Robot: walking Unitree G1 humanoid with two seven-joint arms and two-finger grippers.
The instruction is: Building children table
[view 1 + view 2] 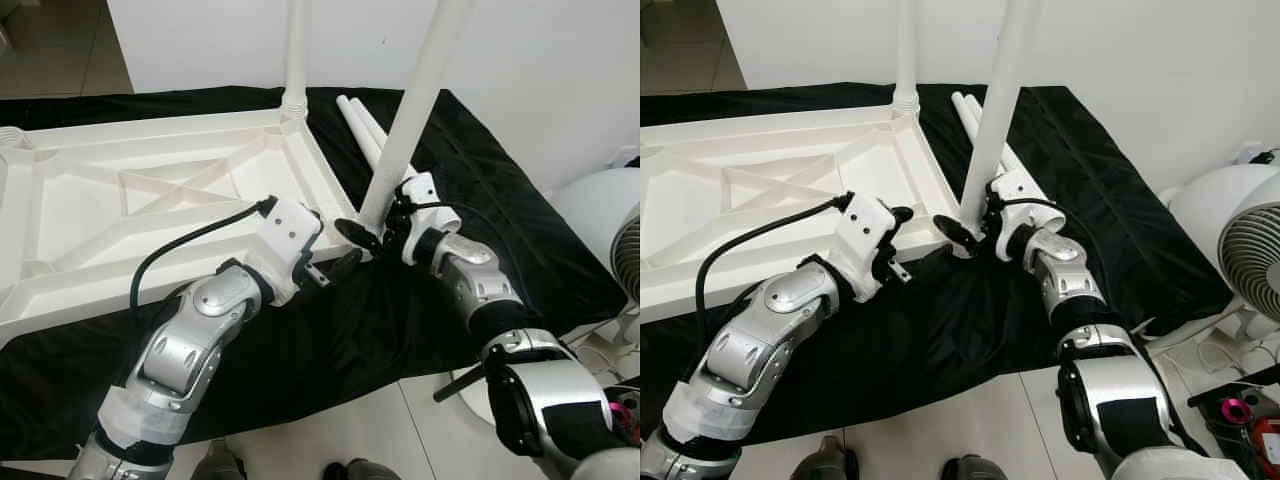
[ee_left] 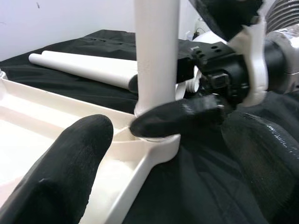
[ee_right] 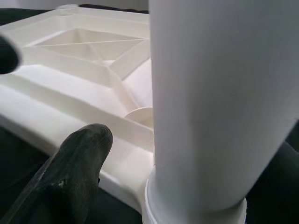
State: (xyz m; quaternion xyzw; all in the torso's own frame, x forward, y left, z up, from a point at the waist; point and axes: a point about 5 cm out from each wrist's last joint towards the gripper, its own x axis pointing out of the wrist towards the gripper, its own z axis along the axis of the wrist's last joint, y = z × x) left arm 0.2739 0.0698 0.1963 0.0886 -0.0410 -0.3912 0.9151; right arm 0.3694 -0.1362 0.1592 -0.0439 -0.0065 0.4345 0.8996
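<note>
The white tabletop (image 1: 90, 285) lies upside down on a black cloth (image 1: 330, 340). One white leg (image 1: 296, 50) stands upright in its far corner. A second leg (image 1: 420, 90) stands tilted on the near right corner socket (image 2: 156, 142). My right gripper (image 1: 372, 228) is open around this leg just above its base, one finger (image 2: 177, 116) across its front. My left gripper (image 1: 902, 242) is open at the tabletop's rim beside that corner, with one finger (image 2: 65, 172) over the inner side. Two spare legs (image 1: 360, 125) lie on the cloth behind.
A white fan (image 1: 1250, 260) stands on the floor to the right, with cables and small items near it. A white wall rises behind the cloth. The cloth's front edge hangs near my feet (image 1: 350, 470) on the pale tiled floor.
</note>
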